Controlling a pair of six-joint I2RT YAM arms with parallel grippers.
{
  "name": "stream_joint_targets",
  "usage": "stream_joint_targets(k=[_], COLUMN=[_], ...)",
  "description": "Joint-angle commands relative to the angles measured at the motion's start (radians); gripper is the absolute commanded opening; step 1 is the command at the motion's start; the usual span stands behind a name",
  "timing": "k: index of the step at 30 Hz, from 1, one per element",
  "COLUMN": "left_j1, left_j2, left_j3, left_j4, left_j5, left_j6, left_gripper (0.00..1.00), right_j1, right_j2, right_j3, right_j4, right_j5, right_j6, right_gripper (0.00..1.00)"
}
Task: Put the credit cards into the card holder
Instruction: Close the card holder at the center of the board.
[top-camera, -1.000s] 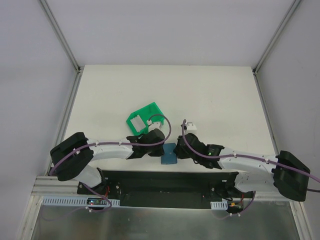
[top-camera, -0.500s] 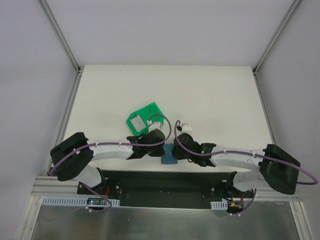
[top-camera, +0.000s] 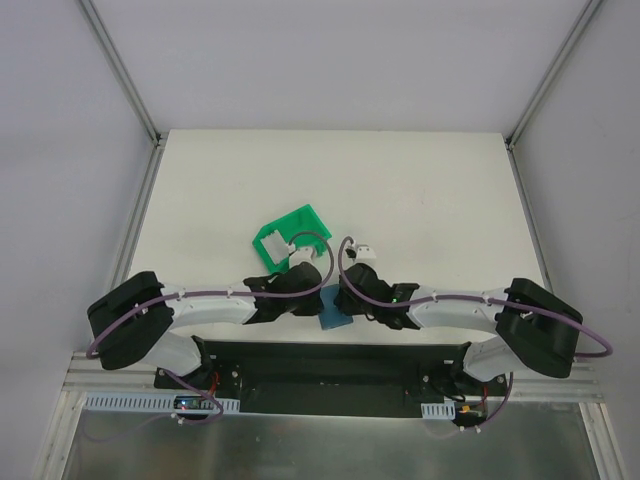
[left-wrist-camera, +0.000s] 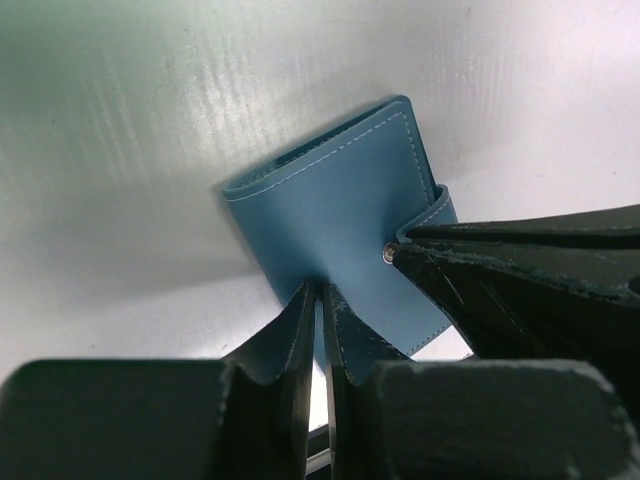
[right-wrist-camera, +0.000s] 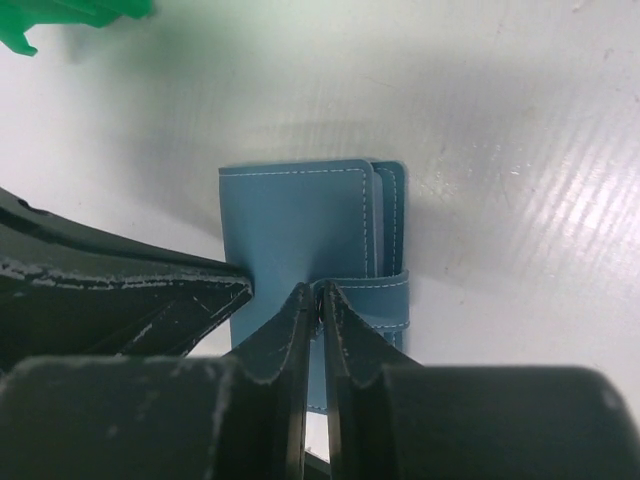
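The card holder (left-wrist-camera: 335, 225) is a closed teal-blue wallet, lying flat near the table's front edge (top-camera: 335, 318). My left gripper (left-wrist-camera: 321, 291) is shut, and its tips rest on the near edge of the cover. My right gripper (right-wrist-camera: 318, 290) is shut on the strap (right-wrist-camera: 385, 292) that wraps round the card holder (right-wrist-camera: 295, 215), at the snap (left-wrist-camera: 388, 256). In the top view the two grippers meet over it, the left gripper (top-camera: 322, 299) beside the right gripper (top-camera: 340, 303). One pale credit card (top-camera: 272, 241) lies in the green bin (top-camera: 300, 221). I see no other cards.
The green bin stands just behind my left wrist, and its corner shows in the right wrist view (right-wrist-camera: 70, 14). The black base plate (top-camera: 330, 360) runs along the table's near edge, right in front of the card holder. Grey walls stand at both sides.
My right arm has swung left, bringing its gripper onto the card holder's strap. My left arm has shifted slightly, its gripper staying at the card holder.
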Motion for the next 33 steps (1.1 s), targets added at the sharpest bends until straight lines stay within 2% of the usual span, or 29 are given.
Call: stream_joint_targets(k=[1, 5, 15, 21, 27, 30, 33], left_j1=[-0.013, -0.015, -0.015, -0.015, -0.015, -0.013, -0.013], left_j2=[-0.063, -0.091, -0.05, -0.01, -0.01, -0.021, -0.028], left_j3=[-0.047, -0.067, -0.032, -0.033, -0.038, -0.039, -0.038], left_j4=[-0.024, -0.024, -0.021, -0.022, -0.022, -0.022, -0.022], left_j5=[-0.014, -0.027, -0.011, -0.012, -0.018, -0.02, -0.02], left_j6=[-0.018, -0.012, 0.014, 0.01, 0.006, 0.011, 0.02], left_gripper=[0.07, 0.11, 0.13, 0.12, 0.11, 0.11, 0.11], right_j1=[0.016, 0.019, 0.018, 0.003, -0.016, -0.033, -0.056], right_j2=[0.045, 0.057, -0.019, -0.102, -0.232, -0.306, -0.36], right_j3=[0.032, 0.043, 0.041, 0.041, 0.005, -0.041, -0.092], right_j4=[0.039, 0.035, -0.027, -0.059, -0.065, -0.066, -0.068], right_j5=[-0.074, -0.071, -0.017, -0.025, -0.037, -0.017, -0.006], right_j6=[-0.002, 0.001, -0.039, -0.094, -0.126, -0.113, -0.08], right_gripper=[0.09, 0.09, 0.13, 0.28, 0.36, 0.35, 0.28])
